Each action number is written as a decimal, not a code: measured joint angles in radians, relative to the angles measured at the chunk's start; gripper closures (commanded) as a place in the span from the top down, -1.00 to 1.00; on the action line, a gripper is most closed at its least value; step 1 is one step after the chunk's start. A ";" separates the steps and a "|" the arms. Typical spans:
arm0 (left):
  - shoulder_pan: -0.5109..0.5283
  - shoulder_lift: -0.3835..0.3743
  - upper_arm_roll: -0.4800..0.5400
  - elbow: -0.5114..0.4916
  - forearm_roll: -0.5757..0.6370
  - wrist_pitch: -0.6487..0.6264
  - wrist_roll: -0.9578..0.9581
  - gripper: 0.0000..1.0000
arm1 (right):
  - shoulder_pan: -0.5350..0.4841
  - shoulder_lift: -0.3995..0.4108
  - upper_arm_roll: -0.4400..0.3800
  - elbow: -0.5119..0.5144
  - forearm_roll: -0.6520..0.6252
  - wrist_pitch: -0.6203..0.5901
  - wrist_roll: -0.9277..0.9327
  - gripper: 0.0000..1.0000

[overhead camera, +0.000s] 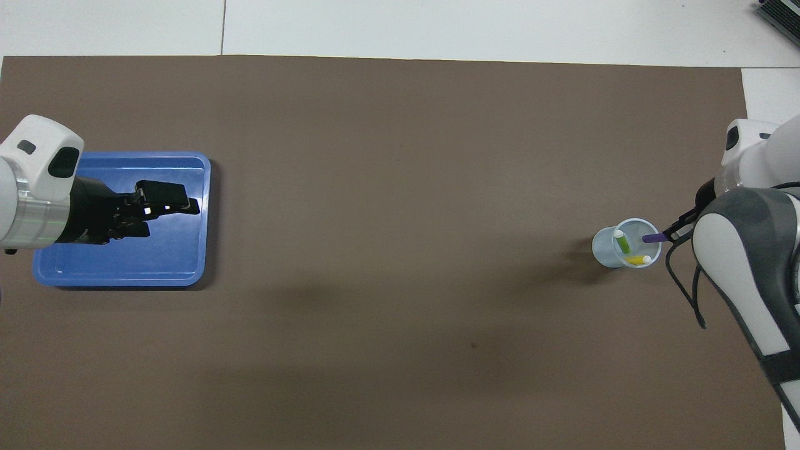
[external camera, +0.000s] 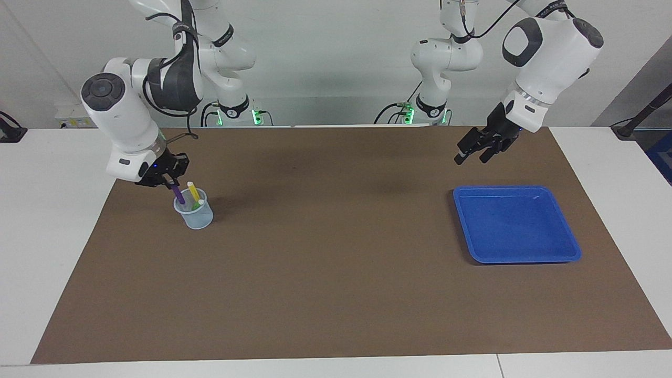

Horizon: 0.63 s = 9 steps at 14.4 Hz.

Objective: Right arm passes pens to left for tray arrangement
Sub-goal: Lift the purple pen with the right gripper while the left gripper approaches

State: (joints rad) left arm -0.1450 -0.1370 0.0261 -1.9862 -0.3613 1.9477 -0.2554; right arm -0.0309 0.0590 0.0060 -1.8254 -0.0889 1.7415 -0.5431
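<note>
A small translucent cup (external camera: 195, 216) stands on the brown mat toward the right arm's end of the table and holds three pens. My right gripper (external camera: 170, 182) is over the cup, shut on the top end of the purple pen (external camera: 179, 196), whose lower end is still inside the cup. The yellow pen (external camera: 193, 191) and the green pen (external camera: 198, 206) lean in the cup. The blue tray (external camera: 517, 226) lies empty toward the left arm's end. My left gripper (external camera: 473, 154) hangs open and empty in the air by the tray's edge nearest the middle of the table. The overhead view shows the left gripper (overhead camera: 175, 215) over the tray (overhead camera: 156, 262).
The brown mat (external camera: 336, 262) covers most of the white table. The cup (overhead camera: 619, 250) is the only thing standing near the right arm.
</note>
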 measured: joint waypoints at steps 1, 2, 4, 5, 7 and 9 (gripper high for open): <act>-0.014 -0.003 0.000 -0.020 -0.011 0.025 -0.022 1.00 | 0.003 -0.008 0.010 0.025 0.004 -0.025 0.000 -1.00; -0.031 -0.006 0.000 -0.037 -0.017 0.055 -0.042 1.00 | 0.003 -0.016 0.022 0.048 0.006 -0.047 0.000 -1.00; -0.074 -0.010 -0.002 -0.073 -0.020 0.112 -0.084 1.00 | 0.004 -0.028 0.046 0.093 0.007 -0.084 0.000 -1.00; -0.096 -0.011 -0.002 -0.089 -0.020 0.132 -0.110 1.00 | 0.005 -0.030 0.056 0.117 0.007 -0.102 0.000 -1.00; -0.120 -0.011 -0.003 -0.108 -0.037 0.157 -0.154 0.98 | 0.007 -0.031 0.072 0.167 0.032 -0.146 0.000 -1.00; -0.122 -0.012 0.000 -0.113 -0.138 0.162 -0.176 0.98 | 0.008 -0.032 0.075 0.209 0.107 -0.179 0.014 -1.00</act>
State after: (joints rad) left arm -0.2667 -0.1485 0.0258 -2.0993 -0.4996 2.1097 -0.4319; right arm -0.0233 0.0272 0.0814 -1.6165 0.0186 1.5624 -0.5289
